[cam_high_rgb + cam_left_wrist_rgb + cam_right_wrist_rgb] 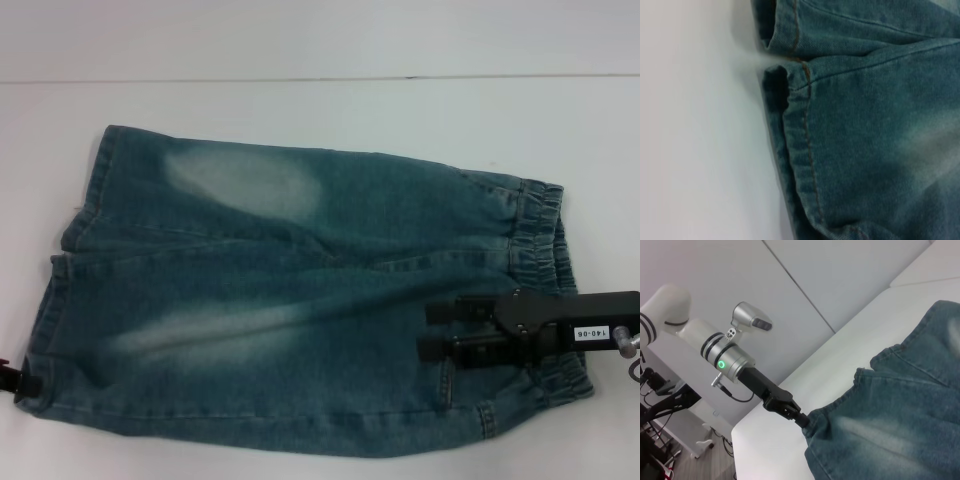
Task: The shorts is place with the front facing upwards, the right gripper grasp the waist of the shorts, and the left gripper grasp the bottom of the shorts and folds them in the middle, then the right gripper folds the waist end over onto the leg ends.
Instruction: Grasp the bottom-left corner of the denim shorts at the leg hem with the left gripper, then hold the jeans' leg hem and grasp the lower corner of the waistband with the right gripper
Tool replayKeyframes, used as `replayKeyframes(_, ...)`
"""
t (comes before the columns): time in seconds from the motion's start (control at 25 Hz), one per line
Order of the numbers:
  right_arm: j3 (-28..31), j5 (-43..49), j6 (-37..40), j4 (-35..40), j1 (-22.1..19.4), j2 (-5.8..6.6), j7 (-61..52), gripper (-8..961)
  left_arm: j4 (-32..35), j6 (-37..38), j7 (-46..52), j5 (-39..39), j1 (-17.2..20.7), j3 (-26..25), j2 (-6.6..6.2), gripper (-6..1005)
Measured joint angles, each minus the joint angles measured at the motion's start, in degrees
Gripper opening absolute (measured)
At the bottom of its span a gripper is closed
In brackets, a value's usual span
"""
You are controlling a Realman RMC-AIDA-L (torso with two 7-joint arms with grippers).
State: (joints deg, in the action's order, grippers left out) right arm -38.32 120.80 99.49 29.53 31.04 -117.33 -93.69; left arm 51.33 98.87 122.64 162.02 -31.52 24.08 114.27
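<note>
denim shorts (300, 290) on white table (320, 110), right pincer (432, 330) overlapping the waist (545, 225).

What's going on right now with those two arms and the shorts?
Right gripper open over waist. Left gripper at the leg ends. Shorts flat on table.

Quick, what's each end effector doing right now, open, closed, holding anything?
Left end effector: at the leg hem corner of the blue-green washed denim shorts; closed, pinching it.
Right end effector: open, over the shorts by the gathered elastic waistband.
</note>
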Motion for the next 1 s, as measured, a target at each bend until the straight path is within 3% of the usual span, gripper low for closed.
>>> replayKeyframes(0.16, 1.06, -0.18, 0.01, 0.00, 0.14, 0.06, -0.61, 853, -0.23, -0.26, 0.05, -0.65, -0.06, -0.79, 0.04, -2)
replayKeyframes(0.28, 2.77, -0.22, 0.23, 0.39, 0.61, 0.76, -2.88, 853, -0.12, -0.26, 0.34, -1.24, -0.16, -1.30, -0.03, -2)
replayKeyframes(0.44, 3.78, -0.23, 0.58, 2.30, 1.45, 3.31, -11.14, 853, 0.17, -0.27, 1.49, -1.81, -0.92, -3.41, -0.89, -2)
replayKeyframes(0.72, 3.44, 0.73, 2.90, 7.89, 1.50, 9.47, -24.30, 854, 0.15, -0.25, 2.13, -1.92, -2.03, -5.15, -1.33, -2)
replayKeyframes(0.84, 3.35, 3.80, 5.23, 11.64, 1.63, 10.81, -28.13, 854, 0.10, -0.20, 2.23, -1.96, -2.68, -5.11, -1.35, -2)
replayKeyframes(1.0, 3.34, 11.39, 8.51, 15.39, 3.01, 11.19, -30.74, 854, 0.04, 0.18, 2.25, -1.98, -3.35, -5.07, -1.43, -2)
